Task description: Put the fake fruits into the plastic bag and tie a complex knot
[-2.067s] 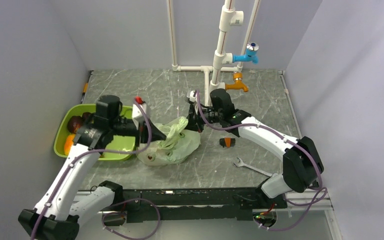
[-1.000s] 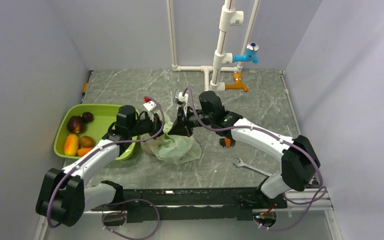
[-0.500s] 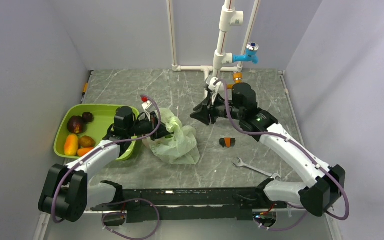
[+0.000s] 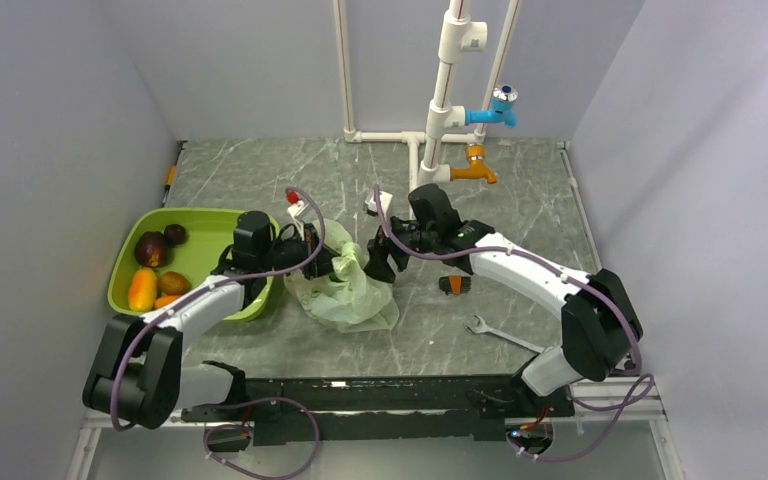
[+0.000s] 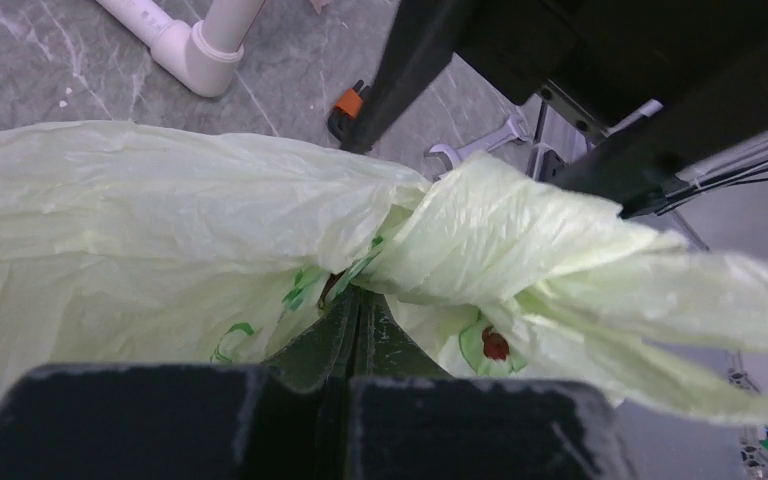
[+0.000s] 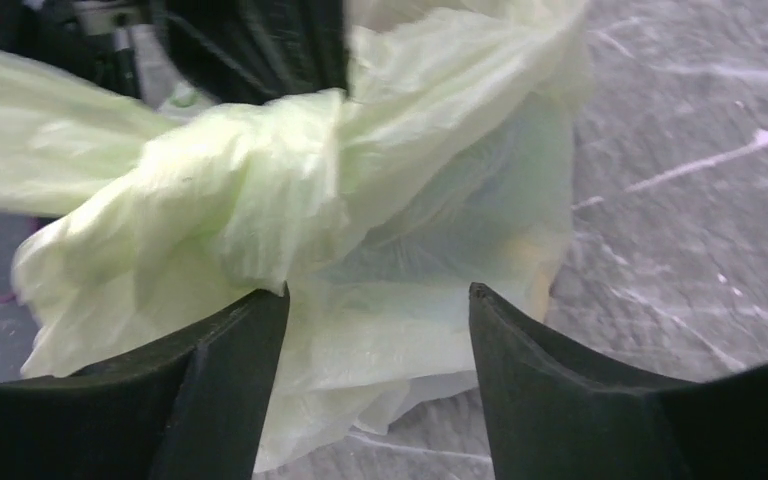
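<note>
The pale green plastic bag [image 4: 348, 288] lies crumpled on the table's middle, its top twisted into a knot [image 5: 430, 225]. My left gripper [image 4: 328, 263] is shut, its tips [image 5: 356, 297] pinching bag film just under the knot. My right gripper [image 4: 378, 264] stands open at the bag's right side. Its two fingers [image 6: 225, 370] straddle the film [image 6: 380, 300] below the knot [image 6: 260, 190] without closing on it. Several fake fruits stay in the lime tray: a maroon one [image 4: 150, 248], a small dark one [image 4: 175, 234] and an orange one [image 4: 142, 290]. The bag's contents are hidden.
The lime-green tray [image 4: 196, 217] sits at the left, under my left forearm. White pipes [image 4: 430, 130] with a blue tap [image 4: 500, 105] and an orange tap [image 4: 475, 165] stand at the back. A small orange-black piece [image 4: 452, 285] and a wrench [image 4: 495, 331] lie to the bag's right.
My right gripper let go of the bag and opened, swung away to the back right, then came back to the bag. The left gripper stayed shut on the bag.
</note>
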### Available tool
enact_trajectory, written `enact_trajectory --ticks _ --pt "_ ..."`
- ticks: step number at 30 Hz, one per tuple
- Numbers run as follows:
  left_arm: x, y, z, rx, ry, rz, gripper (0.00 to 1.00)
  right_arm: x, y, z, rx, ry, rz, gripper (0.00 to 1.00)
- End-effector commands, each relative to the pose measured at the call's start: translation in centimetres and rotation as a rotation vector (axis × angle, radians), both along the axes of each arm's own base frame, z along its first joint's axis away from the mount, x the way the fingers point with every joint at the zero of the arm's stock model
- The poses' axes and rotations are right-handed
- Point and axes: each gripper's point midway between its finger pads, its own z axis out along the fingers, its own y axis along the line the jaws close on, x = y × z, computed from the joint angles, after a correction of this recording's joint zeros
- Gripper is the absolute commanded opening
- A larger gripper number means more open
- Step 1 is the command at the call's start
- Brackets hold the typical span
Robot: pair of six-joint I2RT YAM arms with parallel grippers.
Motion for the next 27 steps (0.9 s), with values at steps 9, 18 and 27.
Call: enact_trajectory --ticks 9,18,27 --pt "-2.5 -2.4 3.9 -0.153 -0.023 -0.229 0.0 -1.1 7.7 6.6 0.266 0.024 0.173 0.74" --pt "-4.3 -3.4 3.7 -0.152 0.004 -0.334 0.0 -2.3 6.8 7.8 0.256 0.012 0.188 0.79" --pt "-4.1 -3.1 3.7 -0.154 -0.007 -0.328 0.0 -3.0 -1.4 7.6 0.154 0.025 0.104 0.88"
